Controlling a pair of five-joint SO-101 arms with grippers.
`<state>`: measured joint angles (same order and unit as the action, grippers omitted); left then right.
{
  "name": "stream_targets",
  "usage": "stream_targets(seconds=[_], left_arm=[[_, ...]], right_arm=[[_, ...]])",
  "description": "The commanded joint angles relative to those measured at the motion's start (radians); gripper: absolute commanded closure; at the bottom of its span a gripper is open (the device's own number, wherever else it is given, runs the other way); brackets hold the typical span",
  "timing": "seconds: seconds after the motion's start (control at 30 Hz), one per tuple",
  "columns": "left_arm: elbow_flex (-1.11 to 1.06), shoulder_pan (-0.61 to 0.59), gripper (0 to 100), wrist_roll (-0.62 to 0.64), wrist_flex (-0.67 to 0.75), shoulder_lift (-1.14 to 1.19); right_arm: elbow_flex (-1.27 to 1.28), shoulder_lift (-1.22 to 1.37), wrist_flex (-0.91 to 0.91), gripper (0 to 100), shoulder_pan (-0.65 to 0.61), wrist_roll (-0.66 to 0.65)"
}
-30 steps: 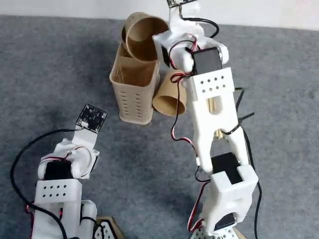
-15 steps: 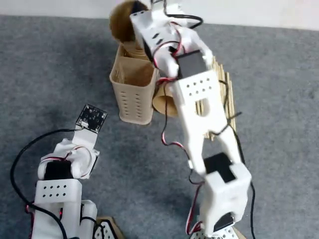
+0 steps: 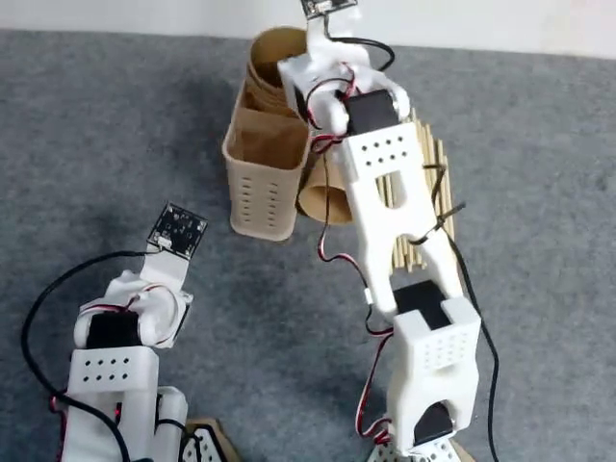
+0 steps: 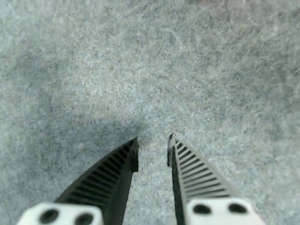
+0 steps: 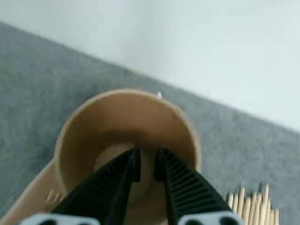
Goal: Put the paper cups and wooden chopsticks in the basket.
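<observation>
A tan slotted basket (image 3: 262, 183) stands at the back of the grey carpet. A brown paper cup (image 3: 272, 65) sits upright in its far compartment. In the right wrist view my right gripper (image 5: 146, 160) is at that cup's (image 5: 126, 126) mouth, its fingers nearly together on the near wall. A second paper cup (image 3: 322, 195) lies on its side against the basket's right side. A bundle of wooden chopsticks (image 3: 423, 192) lies under the right arm (image 3: 385, 164). My left gripper (image 4: 152, 143) hovers over bare carpet, slightly open and holding nothing.
The left arm (image 3: 130, 322) is folded at the front left, well away from the basket. A white wall edge (image 3: 500, 24) runs along the back just behind the basket. Open carpet lies left of and in front of the basket.
The right arm shifted the held cup slightly and lowered it; the cup now stands upright in the far compartment. The chopsticks came further into view. The left arm stayed still.
</observation>
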<state>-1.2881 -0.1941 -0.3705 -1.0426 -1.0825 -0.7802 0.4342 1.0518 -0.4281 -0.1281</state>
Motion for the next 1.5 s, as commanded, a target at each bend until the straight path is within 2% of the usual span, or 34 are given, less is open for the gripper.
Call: stream_targets(seconds=[0.0, 0.33, 0.43, 0.57, 0.7, 0.83, 0.93, 1.03, 1.2, 1.27, 1.47], left_arm=[[0.004, 0.015, 86, -0.006, 0.015, -0.015], [0.004, 0.015, 86, -0.006, 0.015, -0.015], [0.004, 0.013, 86, -0.006, 0.015, -0.015], [0.004, 0.012, 86, -0.006, 0.015, -0.015], [0.004, 0.010, 86, -0.006, 0.015, -0.015], [0.004, 0.010, 86, -0.006, 0.015, -0.015], [0.004, 0.010, 86, -0.006, 0.015, -0.015], [0.004, 0.010, 86, -0.006, 0.015, -0.015], [0.002, 0.010, 86, -0.006, 0.015, -0.015], [0.002, 0.010, 86, -0.006, 0.015, -0.015], [0.002, 0.013, 86, -0.006, 0.015, -0.015]], right_arm=[[-0.088, -0.056, 0.061, 92.8, 0.013, 0.008], [-0.456, -0.303, 0.470, 92.6, -0.108, 0.003], [-0.479, -0.363, 0.711, 92.6, -0.116, -0.029], [-0.108, -0.404, 0.708, 92.6, -0.010, -0.242], [0.214, -0.532, 0.700, 92.6, -0.019, -0.315], [0.479, -0.802, 0.541, 92.6, -0.042, -0.315], [0.814, -0.998, 0.367, 92.6, -0.047, -0.318], [1.218, -1.145, 0.081, 92.6, -0.021, -0.321], [1.767, -1.230, -0.533, 89.0, 0.007, -0.322], [1.834, -1.218, -0.648, 83.9, 0.015, -0.347], [1.824, -1.101, -0.691, 82.4, 0.030, -0.397]])
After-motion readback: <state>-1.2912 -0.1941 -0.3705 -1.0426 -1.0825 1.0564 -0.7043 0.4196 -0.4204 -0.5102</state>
